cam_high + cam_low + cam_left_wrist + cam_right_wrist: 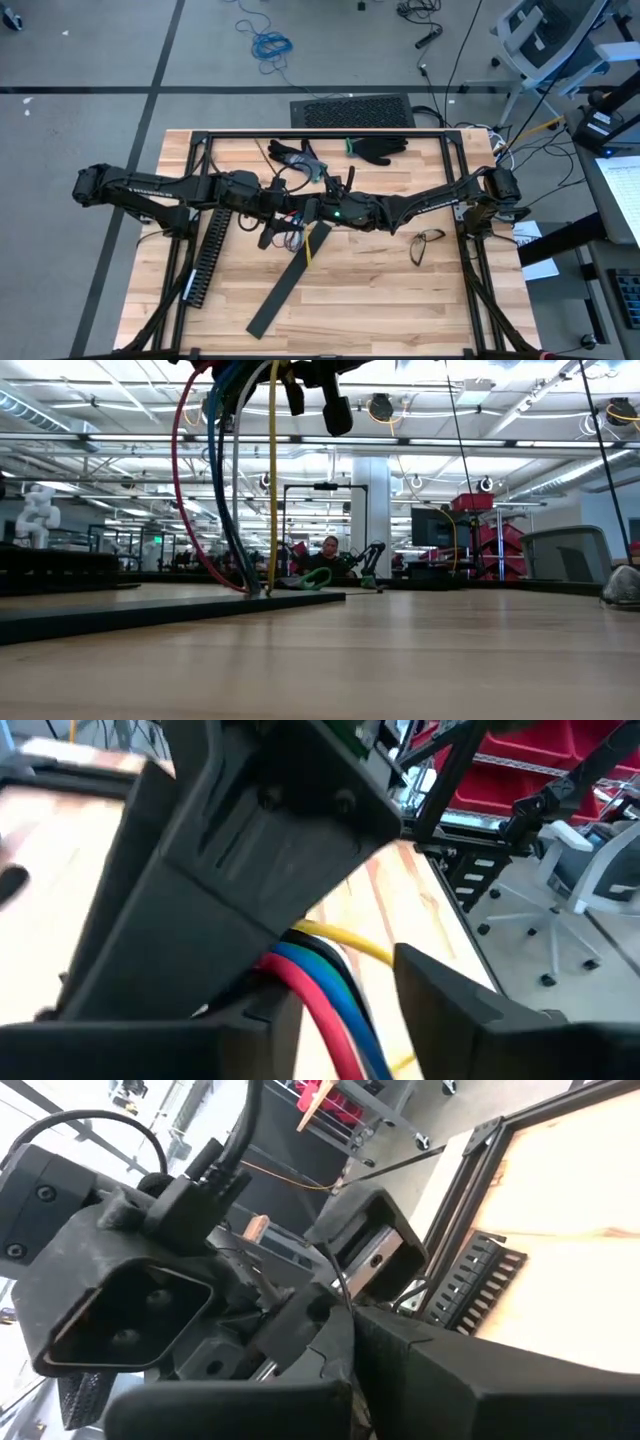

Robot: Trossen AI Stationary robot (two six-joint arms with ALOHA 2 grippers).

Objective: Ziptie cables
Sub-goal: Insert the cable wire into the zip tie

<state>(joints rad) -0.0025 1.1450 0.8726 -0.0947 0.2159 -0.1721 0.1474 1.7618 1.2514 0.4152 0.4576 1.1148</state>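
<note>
The cables [225,480], a bundle of red, blue, black and yellow wires, hang in a long curve from where the two grippers meet above the table's middle. Their lower ends [255,590] reach down to the table by a flat black strip [285,295]. My right gripper [318,210] is shut beside the bundle's upper part. My left gripper [345,985] stands open right against it, one finger on either side of the same wires [320,990]. My right gripper is close to the cables near their upper end [300,935], but has none of them between its dark fingers. The fingers reach in level from the table's right. The bundle hangs below. My left gripper has the wires between its open fingers [450,1000]; whether they touch the wires I cannot tell.
A long black slotted duct [210,255] lies at the table's left. Black gloves [378,148] lie at the far edge and a pair of glasses [428,246] at the right. A black frame [330,133] runs round the tabletop. Bare wood lies toward the near edge.
</note>
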